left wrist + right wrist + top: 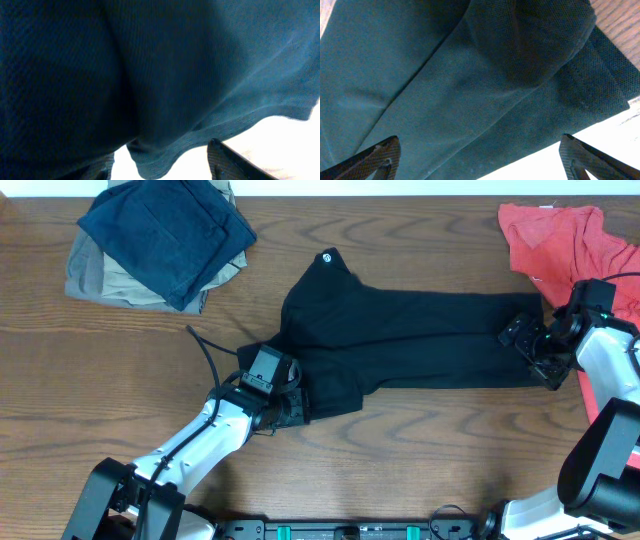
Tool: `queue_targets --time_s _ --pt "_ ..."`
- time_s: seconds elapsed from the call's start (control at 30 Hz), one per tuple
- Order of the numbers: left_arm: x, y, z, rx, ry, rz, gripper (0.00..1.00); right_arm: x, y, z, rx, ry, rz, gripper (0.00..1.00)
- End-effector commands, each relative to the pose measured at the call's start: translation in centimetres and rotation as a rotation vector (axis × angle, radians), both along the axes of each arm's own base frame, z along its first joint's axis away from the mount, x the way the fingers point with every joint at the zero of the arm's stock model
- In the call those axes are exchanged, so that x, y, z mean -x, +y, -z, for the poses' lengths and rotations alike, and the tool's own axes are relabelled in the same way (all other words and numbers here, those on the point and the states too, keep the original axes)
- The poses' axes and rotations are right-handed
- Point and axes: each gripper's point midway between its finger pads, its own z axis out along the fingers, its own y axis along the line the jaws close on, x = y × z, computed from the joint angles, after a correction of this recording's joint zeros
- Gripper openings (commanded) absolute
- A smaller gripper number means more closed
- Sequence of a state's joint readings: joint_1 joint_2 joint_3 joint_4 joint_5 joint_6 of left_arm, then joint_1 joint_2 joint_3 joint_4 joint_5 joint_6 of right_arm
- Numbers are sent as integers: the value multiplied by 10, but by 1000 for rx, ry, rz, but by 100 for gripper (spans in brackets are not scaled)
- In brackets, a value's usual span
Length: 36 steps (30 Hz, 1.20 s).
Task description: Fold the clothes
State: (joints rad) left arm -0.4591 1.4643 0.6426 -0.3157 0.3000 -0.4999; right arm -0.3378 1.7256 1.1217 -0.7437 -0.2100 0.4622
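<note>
The clothes, one long black garment with a small white round logo, lie stretched across the middle of the wooden table. My left gripper is at its near left end. In the left wrist view the dark fabric fills the frame, and a hem fold hangs between the left gripper's parted fingers, with light showing on both sides. My right gripper is at the garment's right end. Its fingers stand wide apart in the right wrist view, with the cloth's edge lying between them.
A navy blue garment lies folded on a khaki one at the back left. A coral-red shirt is crumpled at the back right, close behind my right arm. A black cable loops beside the left arm.
</note>
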Motion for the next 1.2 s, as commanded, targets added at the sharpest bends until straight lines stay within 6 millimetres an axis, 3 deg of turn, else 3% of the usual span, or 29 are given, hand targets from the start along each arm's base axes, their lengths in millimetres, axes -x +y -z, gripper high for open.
queue_targets --time_s 0.0,0.27,0.3,0.33,0.47,0.6,0.73,0.97,1.17 --pt "2 1 4 -3 9 11 44 -1 10 -3 0 -10 -40 99" --pt "2 1 4 -4 12 11 19 -1 9 -3 3 -9 -40 99" --pt "2 1 4 -4 11 11 7 -1 9 -3 3 -9 -40 99" --pt "2 1 4 -3 11 11 6 -1 9 -3 3 -9 -40 99" --pt "-1 0 -3 9 -13 11 6 -1 9 -3 4 -9 -40 99" --pt "-9 -5 -24 44 -87 11 6 -1 9 -2 7 -8 -39 99" --pt "-25 -12 -51 102 -209 11 6 -2 9 -3 7 -11 -39 99" --pt "-54 -24 -82 169 -378 3 6 -2 9 -3 7 -11 -39 99" --pt "-78 -8 -89 86 -486 -80 6 -1 9 -3 7 -10 -39 99"
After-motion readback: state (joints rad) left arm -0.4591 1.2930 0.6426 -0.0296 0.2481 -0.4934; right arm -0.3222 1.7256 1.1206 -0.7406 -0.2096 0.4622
